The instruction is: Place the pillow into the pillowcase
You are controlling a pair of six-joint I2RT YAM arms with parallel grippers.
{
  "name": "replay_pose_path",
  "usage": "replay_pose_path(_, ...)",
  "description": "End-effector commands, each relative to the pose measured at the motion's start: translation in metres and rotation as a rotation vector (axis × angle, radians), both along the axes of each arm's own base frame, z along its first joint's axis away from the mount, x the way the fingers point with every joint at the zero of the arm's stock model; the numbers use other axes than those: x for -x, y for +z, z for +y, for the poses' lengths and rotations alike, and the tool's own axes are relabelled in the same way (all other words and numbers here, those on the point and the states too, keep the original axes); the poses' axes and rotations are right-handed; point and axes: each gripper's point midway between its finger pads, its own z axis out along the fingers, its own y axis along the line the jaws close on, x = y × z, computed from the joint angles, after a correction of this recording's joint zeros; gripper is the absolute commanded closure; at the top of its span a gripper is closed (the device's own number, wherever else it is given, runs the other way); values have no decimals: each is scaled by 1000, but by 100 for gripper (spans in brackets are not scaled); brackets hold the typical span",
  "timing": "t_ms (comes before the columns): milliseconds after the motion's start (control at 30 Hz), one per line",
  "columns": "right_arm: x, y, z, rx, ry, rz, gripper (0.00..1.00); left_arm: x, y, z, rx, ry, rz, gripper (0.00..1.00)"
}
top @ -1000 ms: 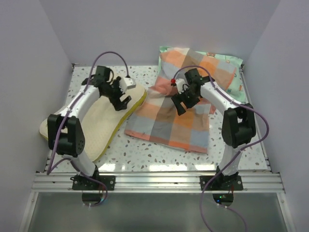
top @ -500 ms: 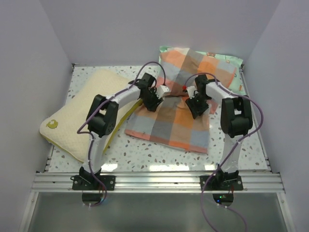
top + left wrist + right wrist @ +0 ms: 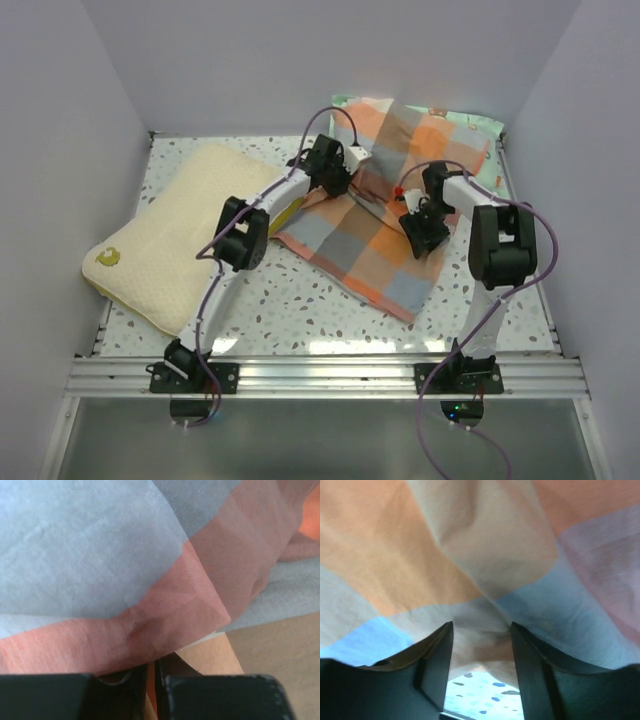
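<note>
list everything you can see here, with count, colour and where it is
pillow: one, cream-yellow, left side of the table
pillowcase: one, orange, grey, pink and pale blue plaid, centre right, far end draped over the green pillow
green pillow: one, mint green with prints, far right corner
table: one, white speckled, under everything
rail: one, silver, near edge
left end effector: one, black, shut on a pillowcase edge
right end effector: one, black, pillowcase fabric between its fingers, grip unclear
</note>
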Motion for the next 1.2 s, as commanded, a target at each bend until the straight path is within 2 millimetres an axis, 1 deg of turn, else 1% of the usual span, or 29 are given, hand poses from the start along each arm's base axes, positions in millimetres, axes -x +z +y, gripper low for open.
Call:
replay_pose_path(0, 4, 29, 18, -105, -19, 10, 45, -30, 9, -5, 71, 66, -108, 77)
replay_pose_path(33, -4, 45, 23, -134, -17, -32, 43, -28, 50, -13, 144, 32, -140, 70)
replay_pose_path(67, -9, 67, 32, -173, -9, -94, 41, -23, 56, -6, 173, 33, -115, 62)
replay_pose_path(100, -12, 79, 40, -200, -9, -124, 39, -20, 76, -5, 212, 26, -128, 48)
replay_pose_path(133, -14, 91, 51, -236, 3, -151, 39, -14, 93, 0, 234, 25, -127, 42)
replay_pose_path(167, -17, 110, 68, -251, 41, -209, 39, 0, 132, 8, 282, -5, -135, 38)
replay_pose_path(200, -16, 117, 80, -263, 48, -227, 39, 11, 144, 16, 283, -13, -115, 31)
replay_pose_path(233, -15, 122, 89, -257, 65, -254, 40, 21, 159, 22, 291, -13, -107, 29)
replay_pose_path(267, -9, 123, 116, -268, 130, -279, 40, 36, 190, 38, 315, -17, -116, 27)
replay_pose_path(300, -4, 130, 129, -281, 149, -306, 41, 48, 196, 50, 315, -4, -76, 23)
replay_pose_path(333, -1, 125, 139, -278, 174, -319, 43, 55, 230, 74, 349, 17, -100, 21)
replay_pose_path(367, 10, 122, 159, -272, 232, -319, 44, 63, 228, 89, 361, 54, -49, 20)
replay_pose_path(400, 15, 117, 168, -259, 260, -318, 45, 72, 229, 105, 363, 84, -7, 18)
replay_pose_path(433, 28, 108, 184, -243, 325, -306, 48, 79, 235, 133, 368, 132, 6, 17)
replay_pose_path(467, 30, 101, 185, -196, 351, -315, 49, 89, 229, 148, 341, 160, 38, 14)
replay_pose_path(500, 35, 95, 191, -181, 377, -310, 50, 95, 227, 162, 317, 181, 40, 14)
replay_pose_path(533, 40, 85, 194, -158, 397, -301, 51, 104, 237, 181, 298, 209, 7, 14)
replay_pose_path(567, 48, 80, 202, -133, 434, -303, 53, 118, 213, 192, 253, 214, 41, 14)
replay_pose_path(600, 51, 76, 206, -119, 445, -304, 54, 126, 209, 201, 240, 227, 36, 14)
replay_pose_path(633, 58, 67, 214, -104, 469, -292, 54, 143, 201, 215, 240, 250, 49, 14)
replay_pose_path(700, 58, 60, 215, -67, 464, -299, 55, 157, 197, 225, 261, 259, 61, 13)
replay_pose_path(733, 60, 55, 220, -60, 471, -301, 56, 165, 202, 231, 283, 263, 57, 13)
replay_pose_path(767, 60, 52, 222, -56, 462, -299, 59, 175, 189, 233, 289, 271, 100, 13)
replay_pose_path(800, 60, 50, 223, -53, 460, -297, 60, 181, 185, 234, 295, 273, 112, 13)
replay_pose_path(833, 60, 48, 225, -52, 459, -293, 60, 187, 186, 236, 302, 276, 106, 13)
replay_pose_path(867, 62, 42, 226, -46, 460, -279, 60, 193, 175, 237, 300, 284, 127, 13)
replay_pose_path(933, 65, 37, 227, -43, 468, -265, 60, 202, 165, 240, 300, 297, 148, 13)
replay_pose_path(1000, 68, 29, 228, -42, 468, -244, 60, 205, 161, 240, 299, 298, 149, 13)
replay_pose_path(1167, 76, 28, 240, -68, 486, -217, 59, 205, 154, 241, 300, 309, 163, 13)
